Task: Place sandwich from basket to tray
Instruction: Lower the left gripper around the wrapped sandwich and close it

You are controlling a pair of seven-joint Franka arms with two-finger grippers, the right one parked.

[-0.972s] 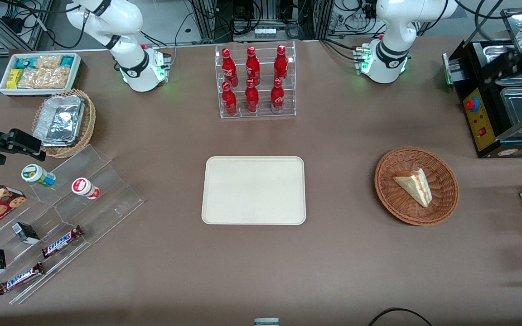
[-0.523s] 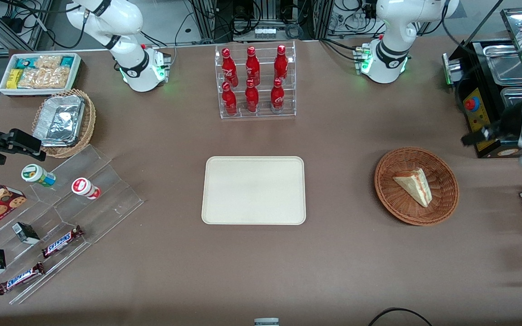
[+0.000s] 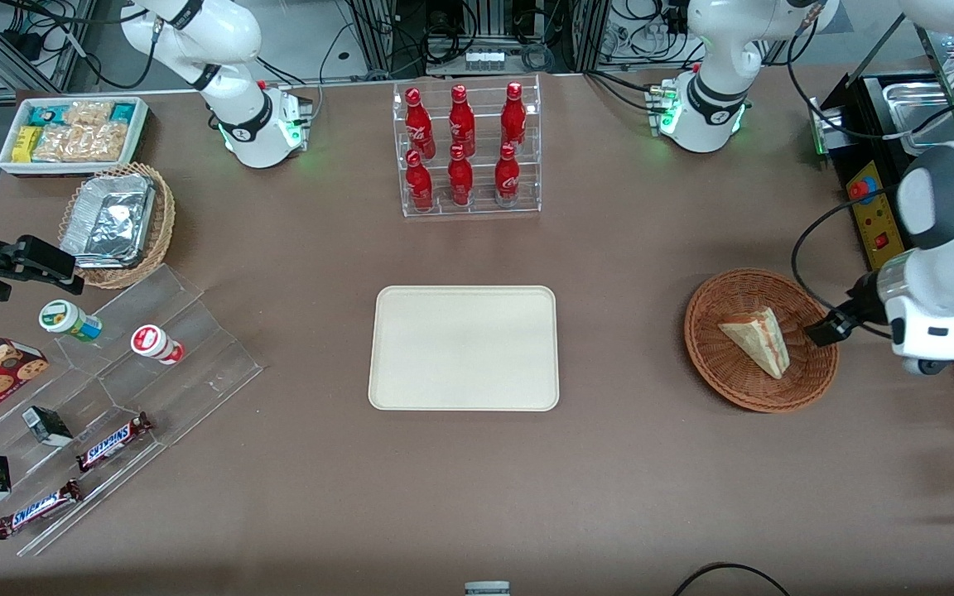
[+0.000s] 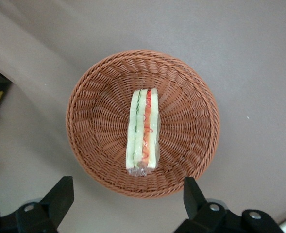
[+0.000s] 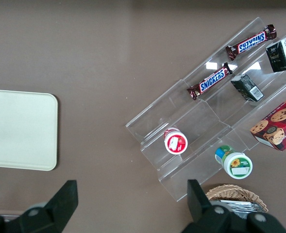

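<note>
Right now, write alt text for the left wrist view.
A wrapped sandwich lies on edge in a round brown wicker basket on the brown table. The open gripper hovers above the basket's rim, fingers spread wide.

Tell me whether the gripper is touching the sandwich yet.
Apart. In the left wrist view the gripper hangs open above the basket, its fingers spread wide and clear of the sandwich, which lies untouched in the weave.

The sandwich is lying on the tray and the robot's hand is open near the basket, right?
Not quite. The sandwich is lying in the basket, not on the tray, as the front view shows. The hand is indeed open near the basket.
</note>
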